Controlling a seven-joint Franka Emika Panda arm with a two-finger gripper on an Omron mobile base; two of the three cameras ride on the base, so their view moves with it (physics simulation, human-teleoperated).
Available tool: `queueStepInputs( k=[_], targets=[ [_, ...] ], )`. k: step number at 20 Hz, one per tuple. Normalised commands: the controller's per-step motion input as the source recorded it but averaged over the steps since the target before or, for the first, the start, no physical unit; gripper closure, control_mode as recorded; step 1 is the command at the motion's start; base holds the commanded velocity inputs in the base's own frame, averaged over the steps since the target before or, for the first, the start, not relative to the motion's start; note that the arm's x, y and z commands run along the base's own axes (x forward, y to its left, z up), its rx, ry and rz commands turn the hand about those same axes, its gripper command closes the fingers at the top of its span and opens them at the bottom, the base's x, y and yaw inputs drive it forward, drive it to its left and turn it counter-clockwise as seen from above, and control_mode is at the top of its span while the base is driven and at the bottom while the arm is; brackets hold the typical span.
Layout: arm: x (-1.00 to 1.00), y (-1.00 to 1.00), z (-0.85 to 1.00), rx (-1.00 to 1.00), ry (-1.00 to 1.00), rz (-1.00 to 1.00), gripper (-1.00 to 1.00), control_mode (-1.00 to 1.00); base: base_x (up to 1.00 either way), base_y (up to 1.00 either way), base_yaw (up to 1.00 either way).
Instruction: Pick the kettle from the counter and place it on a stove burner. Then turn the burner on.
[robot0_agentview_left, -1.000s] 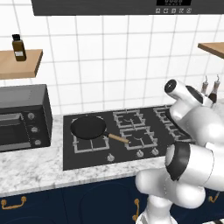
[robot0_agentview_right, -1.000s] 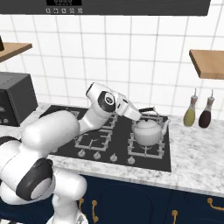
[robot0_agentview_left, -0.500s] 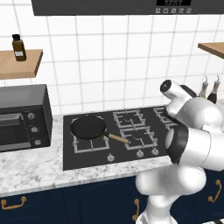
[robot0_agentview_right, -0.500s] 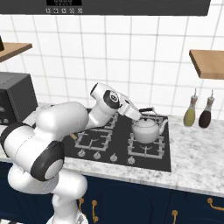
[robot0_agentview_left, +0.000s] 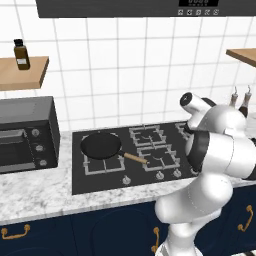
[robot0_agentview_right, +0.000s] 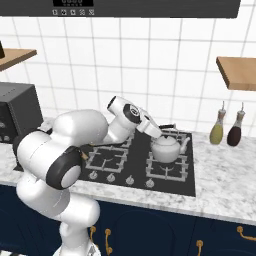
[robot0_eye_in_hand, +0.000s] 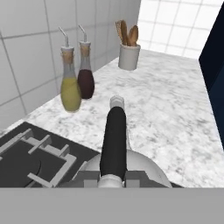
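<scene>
The silver-white kettle stands over the right-hand stove burner grates, its spout pointing right. Whether it rests on the grate I cannot tell. My gripper reaches in from the left and is shut on the kettle's arched handle. In the hand view the dark handle runs up from between my gripper fingers, with the kettle's pale body below it. The marbled counter lies beyond.
A black frying pan sits on the left burners, with a toaster oven left of the stove. Two bottles stand on the counter right of the stove, and a utensil jar beyond them. Knobs line the stove's front.
The arm's elbow and shoulder have swung round while the hand stayed on the handle. The kettle has hardly shifted over the right burners.
</scene>
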Motion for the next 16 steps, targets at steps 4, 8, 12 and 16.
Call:
queueStepInputs(
  k=[4, 8, 12, 16],
  targets=[
    [0.27, -0.02, -0.16, 0.00, 0.00, 0.00, 1.00, -1.00, 0.00, 0.00, 0.00],
    [0.18, -0.19, -0.23, 0.00, 0.00, 0.00, 1.00, -1.00, 0.00, 0.00, 0.00],
    [0.10, -0.26, -0.26, 0.00, 0.00, 0.00, 1.00, -1.00, 0.00, 0.00, 0.00],
    [0.27, -0.03, -0.25, 0.00, 0.00, 0.00, 1.00, -1.00, 0.00, 0.00, 0.00]
  ],
)
